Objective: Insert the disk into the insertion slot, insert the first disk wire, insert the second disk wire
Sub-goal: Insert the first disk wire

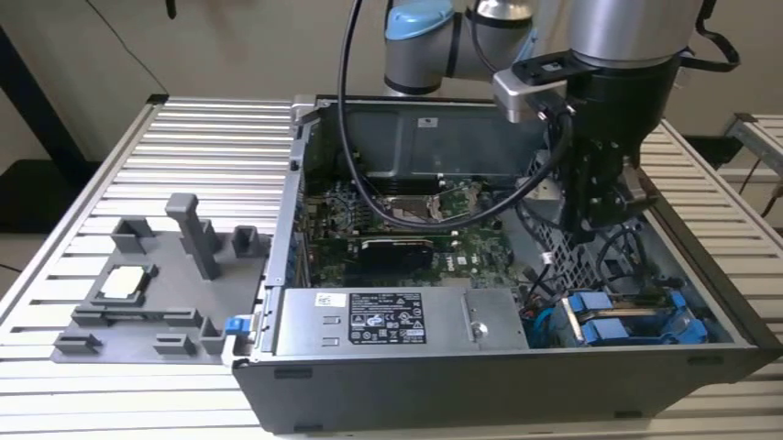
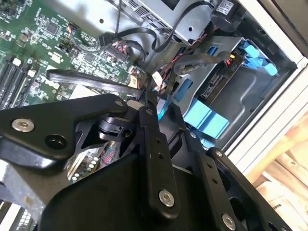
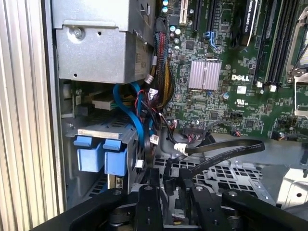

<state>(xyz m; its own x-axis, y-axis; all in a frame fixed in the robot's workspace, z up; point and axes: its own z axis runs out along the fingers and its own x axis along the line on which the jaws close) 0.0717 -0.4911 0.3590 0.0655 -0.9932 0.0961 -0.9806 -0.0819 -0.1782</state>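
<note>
Item: gripper point(image 3: 168, 186), lowered inside the open computer case point(image 1: 490, 380), close over the perforated cage point(image 3: 226, 175). The fingers stood narrowly parted and appeared clamped on the black connector of a flat black disk wire point(image 3: 226, 153). The wire looped away across the cage toward the motherboard point(image 3: 211, 48).

Item: disk point(image 3: 102, 159), judged to be seated in the insertion slot point(image 3: 96, 131). Its blue carrier tabs faced outward, just beside the grey metal box point(image 3: 96, 43) and apart from the gripper.

Item: loose cable bundle point(image 3: 161, 62) and blue cable point(image 3: 126, 103), hanging between gripper and slot.

Step in hand, as judged: seating a disk wire. Care required:
- connector held square to the disk's port and pushed straight, without twist
- wire's loop kept free of cage and bundle
- pressure eased once resistance was met
</note>
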